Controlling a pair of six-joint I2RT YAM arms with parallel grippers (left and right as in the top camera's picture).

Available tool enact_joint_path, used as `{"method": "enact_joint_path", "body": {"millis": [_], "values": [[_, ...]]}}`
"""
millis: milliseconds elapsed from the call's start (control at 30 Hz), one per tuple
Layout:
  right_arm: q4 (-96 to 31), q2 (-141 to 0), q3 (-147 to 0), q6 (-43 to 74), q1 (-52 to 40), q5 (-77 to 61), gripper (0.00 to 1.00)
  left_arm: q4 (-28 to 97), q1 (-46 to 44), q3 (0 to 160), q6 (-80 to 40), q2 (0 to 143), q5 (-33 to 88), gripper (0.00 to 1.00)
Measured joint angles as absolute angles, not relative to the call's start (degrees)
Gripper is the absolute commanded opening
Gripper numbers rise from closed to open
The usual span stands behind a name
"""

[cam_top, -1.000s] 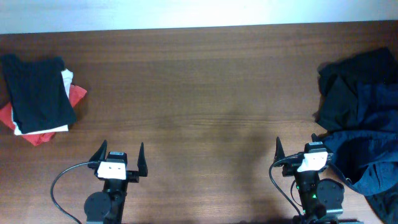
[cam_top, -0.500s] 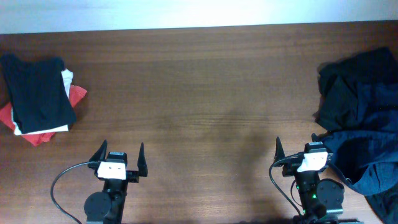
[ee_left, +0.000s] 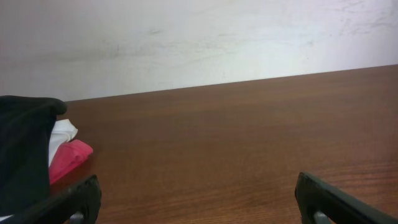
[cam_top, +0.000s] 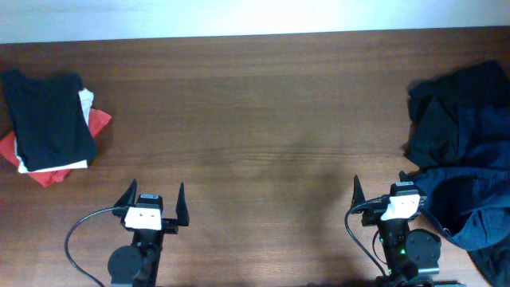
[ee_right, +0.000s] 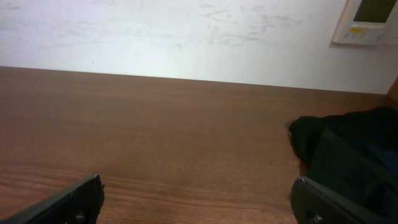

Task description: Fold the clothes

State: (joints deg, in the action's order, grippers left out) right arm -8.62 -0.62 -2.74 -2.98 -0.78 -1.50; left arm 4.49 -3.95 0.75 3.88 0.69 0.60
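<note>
This looks like a robotics lab or test room. A brown wood-grain table (cam_top: pixel 263 104) stands against a plain, scuffed white wall (ee_left: pixel 199 37). A black-and-white left robot arm (cam_top: pixel 142 239) and a matching right robot arm (cam_top: pixel 401 235) sit at the table's near edge, trailing a black cable (cam_top: pixel 76 231). A white plastic control panel (ee_right: pixel 372 18) is fixed to the wall.

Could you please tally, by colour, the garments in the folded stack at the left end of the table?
black garment: 1
white garment: 1
red garment: 1
Total: 3
</note>
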Motion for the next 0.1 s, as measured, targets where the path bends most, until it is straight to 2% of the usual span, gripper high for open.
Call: {"method": "enact_joint_path", "body": {"millis": [100], "values": [[-8.6, -0.6, -2.7, -3.0, -0.8, -1.5, 0.99, 4.5, -3.9, 0.8, 3.9, 0.7, 0.6, 0.99]]}}
